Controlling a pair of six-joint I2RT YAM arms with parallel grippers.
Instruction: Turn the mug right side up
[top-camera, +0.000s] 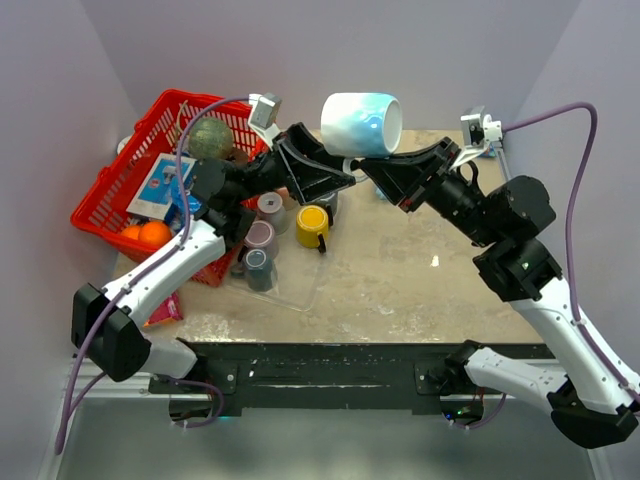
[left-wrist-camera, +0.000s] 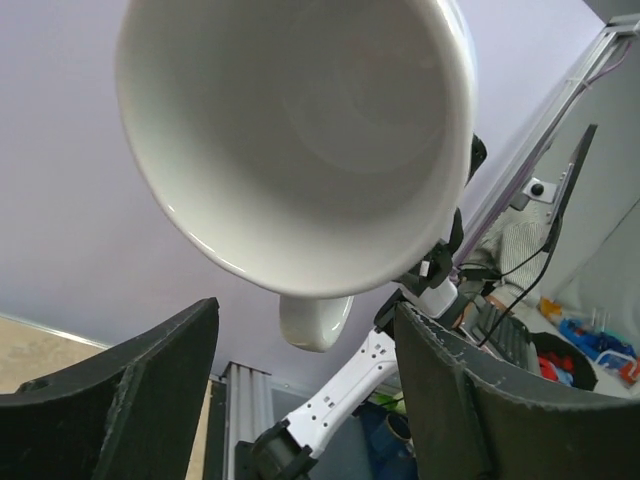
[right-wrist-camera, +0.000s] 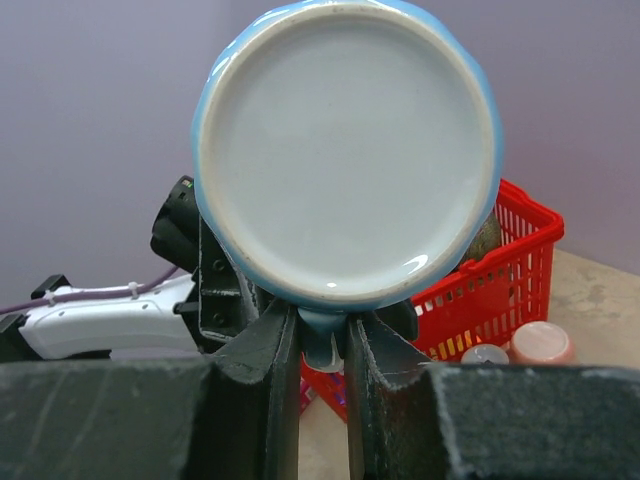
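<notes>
The mug (top-camera: 360, 123) is white inside and pale blue outside. It is held on its side above the back of the table, base toward the right arm and mouth toward the left arm. My right gripper (top-camera: 368, 166) is shut on the mug's handle (right-wrist-camera: 323, 345), which hangs below the body; the right wrist view (right-wrist-camera: 322, 340) shows the flat base (right-wrist-camera: 345, 150) facing the camera. My left gripper (top-camera: 338, 178) is open. In the left wrist view (left-wrist-camera: 305, 308) its fingers (left-wrist-camera: 130, 400) stand apart below the mug's open mouth (left-wrist-camera: 300, 130), not touching it.
A red basket (top-camera: 105, 195) at the back left holds a greenish ball, oranges and packets. A yellow cup (top-camera: 312, 225) and several small cups (top-camera: 260, 240) stand on the table (top-camera: 420, 280) beneath the left arm.
</notes>
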